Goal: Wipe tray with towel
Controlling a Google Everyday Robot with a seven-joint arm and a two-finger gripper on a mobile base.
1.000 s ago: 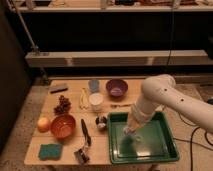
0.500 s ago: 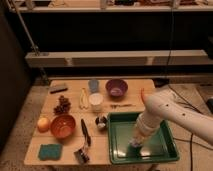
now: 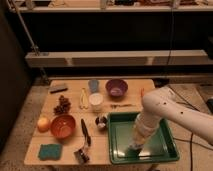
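- Reaching the white arm (image 3: 162, 107) in from the tray's right side, hunching the elbow over the tray's back rim and dropping the forearm steeply toward the tray's floor.
- Keeping the gripper (image 3: 135, 146) clenched shut, above the floor of the tray (image 3: 164, 144), left of its middle and nearer its front rim.
- Having a pale rumpled patch under the tip, apparently the towel (image 3: 131, 148); not showing whether pinched.
- Working inside the tray, which is taking up the front right corner of the counter (image 3: 132, 92).
- Against a second ago: sitting with the elbow lower and the forearm more upright, placing the gripper closer to the tray's front rim; barely differing from half a second ago.
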